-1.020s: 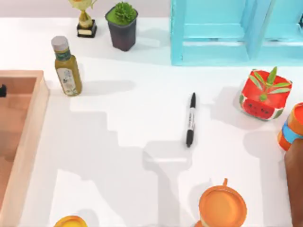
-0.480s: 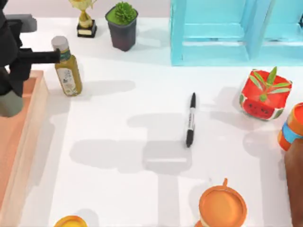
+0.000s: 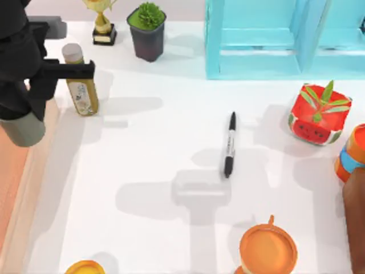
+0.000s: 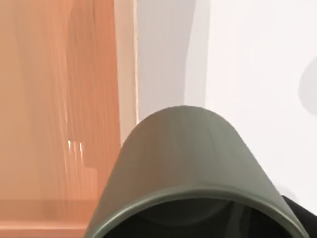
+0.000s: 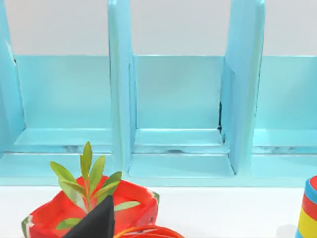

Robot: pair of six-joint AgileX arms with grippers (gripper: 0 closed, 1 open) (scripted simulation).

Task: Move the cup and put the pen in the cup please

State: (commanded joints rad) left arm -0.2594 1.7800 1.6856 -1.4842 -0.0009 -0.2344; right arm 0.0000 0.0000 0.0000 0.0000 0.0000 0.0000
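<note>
The dark olive-grey cup (image 3: 24, 130) hangs above the rim of a wooden tray (image 3: 11, 182) at the table's left side, with my left gripper (image 3: 23, 108) shut on it. The left wrist view shows the cup (image 4: 193, 163) close up, tilted over the tray's edge and the white table. The black pen (image 3: 229, 144) with a white middle lies flat near the table's centre, well to the right of the cup. One black fingertip (image 5: 94, 220) of my right gripper shows in the right wrist view, near the watermelon planter (image 5: 89, 210).
A dressing bottle (image 3: 80, 83) stands just right of my left arm. A trophy (image 3: 102, 23), a potted plant (image 3: 147, 31) and a blue shelf (image 3: 274, 40) line the back. A watermelon planter (image 3: 316, 114), a banded orange container (image 3: 351, 154) and an orange mug (image 3: 268, 248) sit right and front.
My left arm has come in from the left edge with the cup in its grip and carried it rightward over the tray's rim. The pen has not moved.
</note>
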